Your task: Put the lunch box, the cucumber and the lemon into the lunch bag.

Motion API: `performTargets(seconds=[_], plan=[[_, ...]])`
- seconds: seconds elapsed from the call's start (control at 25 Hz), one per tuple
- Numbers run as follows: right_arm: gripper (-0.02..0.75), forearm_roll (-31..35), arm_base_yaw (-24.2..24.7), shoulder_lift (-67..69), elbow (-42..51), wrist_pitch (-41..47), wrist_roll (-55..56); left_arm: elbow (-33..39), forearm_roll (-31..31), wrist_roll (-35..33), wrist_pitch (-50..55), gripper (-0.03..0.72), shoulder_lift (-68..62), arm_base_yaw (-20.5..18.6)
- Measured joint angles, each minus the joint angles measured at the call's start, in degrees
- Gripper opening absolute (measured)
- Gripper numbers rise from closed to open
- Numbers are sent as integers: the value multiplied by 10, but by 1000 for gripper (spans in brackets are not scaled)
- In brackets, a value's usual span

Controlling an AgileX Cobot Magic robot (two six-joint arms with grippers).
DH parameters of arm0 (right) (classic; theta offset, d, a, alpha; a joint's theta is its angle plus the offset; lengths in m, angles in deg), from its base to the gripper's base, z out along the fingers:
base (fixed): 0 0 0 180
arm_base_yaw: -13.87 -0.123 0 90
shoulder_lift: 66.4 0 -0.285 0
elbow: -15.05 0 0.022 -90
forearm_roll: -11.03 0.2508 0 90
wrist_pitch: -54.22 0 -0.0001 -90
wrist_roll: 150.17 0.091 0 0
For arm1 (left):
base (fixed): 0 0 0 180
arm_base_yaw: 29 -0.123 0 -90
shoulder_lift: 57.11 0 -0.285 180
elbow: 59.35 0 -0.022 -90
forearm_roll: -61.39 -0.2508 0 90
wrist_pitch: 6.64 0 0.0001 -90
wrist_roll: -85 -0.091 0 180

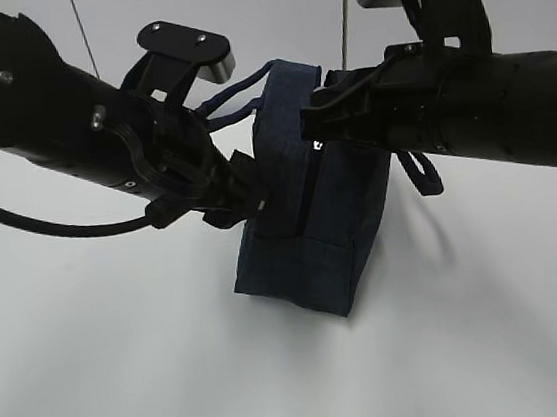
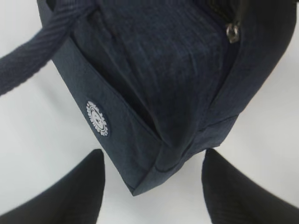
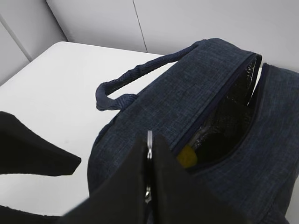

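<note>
Found the lunch bag (image 1: 301, 226) on the white bench (image 1: 98, 390), near the middle of the exterior view and a little tilted. Saw the left pincer (image 2: 154, 205) reaching in from 10 o'clock to the bag's side. In the left wrist view, noted both black fingers (image 2: 88, 191) standing wide apart at 7 and 5 o'clock, with the lower corner of the bag just above the gap and pressed by neither finger; nothing held there. Noted the round white logo (image 2: 98, 119) at 9 o'clock on the bag's panel. Saw the right pincer (image 3: 149, 158) coming from 3 o'clock in the exterior view, closed tight on the metal zipper pull (image 3: 149, 138) at the top of the bag. Found the zipper partly undone, showing a shiny dark lining (image 3: 243, 88) toward 2 o'clock of that pincer. Saw the lemon (image 3: 187, 156) inside the opening, only a small yellow part visible, at 3 o'clock of the closed fingertips. Noted one loop handle (image 3: 135, 77) lying at 11 o'clock.
</note>
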Motion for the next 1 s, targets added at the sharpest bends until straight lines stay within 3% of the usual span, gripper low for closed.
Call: performTargets(seconds=[0.44,0.88,1.0], plan=[[0,26,0,0,0,0,1,0,8,-1,-68,412,-37,24],[0,51,0,0,0,0,1,0,12,-1,-93,48,-63,28],[0,60,0,0,0,-3,1,0,12,-1,-93,6,-64,28]])
